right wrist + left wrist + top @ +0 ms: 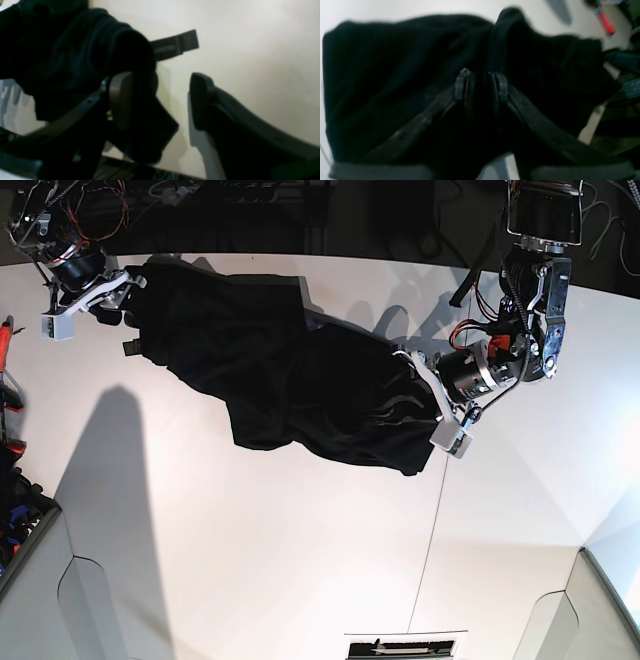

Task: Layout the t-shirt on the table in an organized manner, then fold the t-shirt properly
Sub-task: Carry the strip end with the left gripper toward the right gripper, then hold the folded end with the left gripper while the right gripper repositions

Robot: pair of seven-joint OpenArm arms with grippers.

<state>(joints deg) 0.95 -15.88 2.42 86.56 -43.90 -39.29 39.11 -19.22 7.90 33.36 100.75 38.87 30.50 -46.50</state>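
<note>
The black t-shirt (290,375) lies bunched and stretched slantwise across the white table (250,530), from the far left towards the middle right. Its print does not show. My left gripper (428,398) is at the shirt's right end. In the left wrist view, the left gripper (481,83) is shut on a raised fold of the t-shirt (395,75). My right gripper (122,292) is at the shirt's far-left end. In the right wrist view, the right gripper (160,100) stands open; t-shirt cloth (75,55) lies behind one finger (122,100) and the other finger (200,97) stands apart from it.
A short dark strap (175,45) lies on the table beside the right gripper. Red-handled tools (8,380) sit at the left edge. A thin dark seam (435,510) crosses the table. Cut-out corners (80,600) are at the front, and a label (405,647) sits at the front edge.
</note>
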